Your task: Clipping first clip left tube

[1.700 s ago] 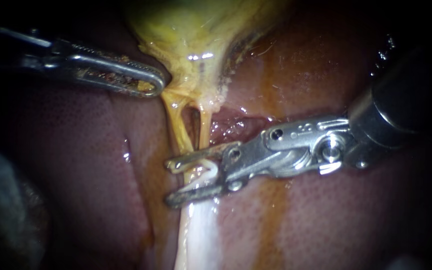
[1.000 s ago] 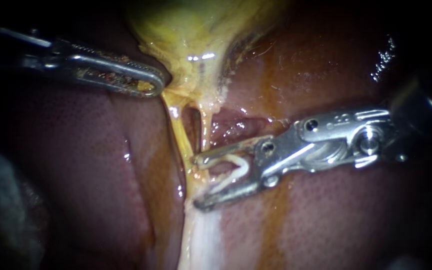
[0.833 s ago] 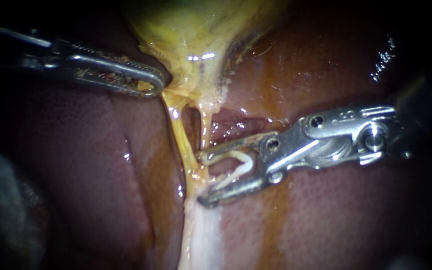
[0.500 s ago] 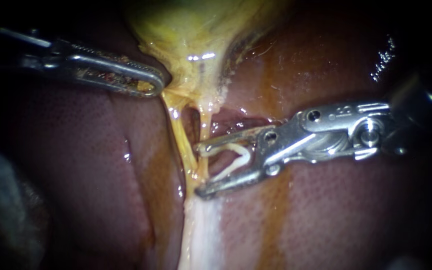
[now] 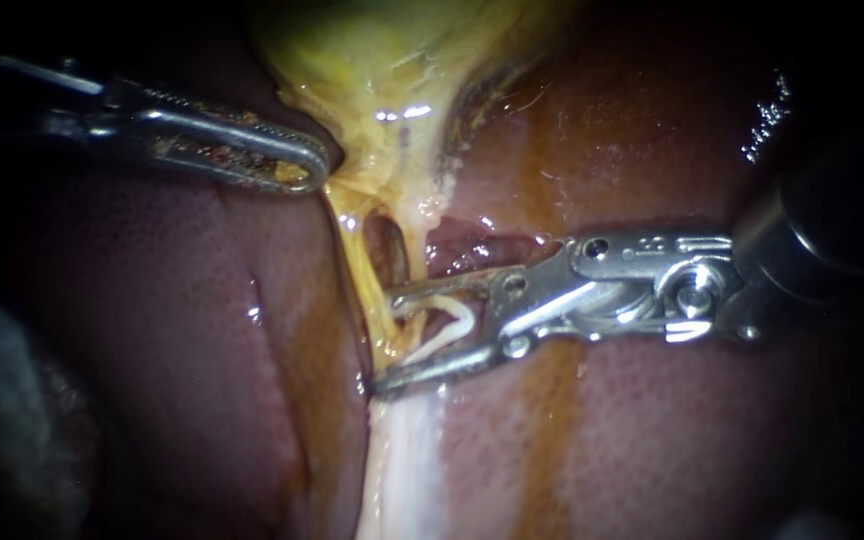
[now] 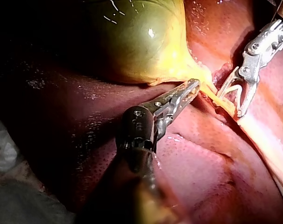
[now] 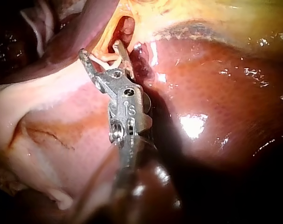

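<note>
- The right instrument's tool, two slim steel jaws on a hinged silver wrist, comes in from the right of the endoscope view and lies across the dark red, wet liver.
- Its jaws stand wide in a V and carry a white V-shaped plastic clip between them, with one clip leg lying along each jaw.
- The thin yellow left tube runs down from the yellow-green gallbladder and meets the jaw tips, in the mouth of the tool.
- The left wrist view shows the same: the tube passes between the two jaws of the right instrument's tool, ahead of the clip, which has not been pressed flat.
- A shorter yellow right tube hangs just beside the left one, with a dark slot between them, and the upper jaw crosses its lower end.
- Under the jaws, a pale white band of tissue continues down over the liver.
- The left instrument's tool, a long grey toothed pair of jaws, is closed narrow on the yellow lower edge of the gallbladder, up and to the left of the tubes.
- From its own arm's camera, the left instrument's tool pinches that yellow edge under the round green body of the gallbladder.
</note>
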Controlling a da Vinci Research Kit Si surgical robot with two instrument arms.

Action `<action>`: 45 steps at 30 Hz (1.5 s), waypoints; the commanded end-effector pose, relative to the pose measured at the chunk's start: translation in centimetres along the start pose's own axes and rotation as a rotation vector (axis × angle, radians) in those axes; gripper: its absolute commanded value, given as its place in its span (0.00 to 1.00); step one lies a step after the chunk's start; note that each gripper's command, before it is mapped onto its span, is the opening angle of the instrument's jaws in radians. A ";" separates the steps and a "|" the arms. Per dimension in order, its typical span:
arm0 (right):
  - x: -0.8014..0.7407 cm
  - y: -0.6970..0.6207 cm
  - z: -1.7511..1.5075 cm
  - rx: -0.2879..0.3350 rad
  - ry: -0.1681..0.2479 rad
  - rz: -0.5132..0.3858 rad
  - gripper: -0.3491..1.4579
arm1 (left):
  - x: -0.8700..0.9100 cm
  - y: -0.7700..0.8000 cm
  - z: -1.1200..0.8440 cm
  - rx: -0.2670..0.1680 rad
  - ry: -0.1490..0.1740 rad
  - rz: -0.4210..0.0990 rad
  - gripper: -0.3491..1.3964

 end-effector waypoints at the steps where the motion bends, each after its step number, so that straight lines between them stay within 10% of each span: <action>1: 0.00 0.00 0.02 0.000 0.005 0.004 0.44 | 0.00 0.00 0.00 0.000 0.000 0.000 0.00; 21: 0.14 -0.12 0.32 0.052 0.042 0.007 0.44 | 0.00 0.00 0.01 0.001 0.001 -0.001 0.00; 38: 0.45 -0.69 0.36 0.145 0.062 -0.005 0.43 | 0.00 0.00 0.00 0.001 0.000 0.000 0.00; 45: 0.45 -0.69 0.36 0.146 0.062 -0.005 0.41 | 0.00 0.00 0.01 0.001 0.000 0.000 0.00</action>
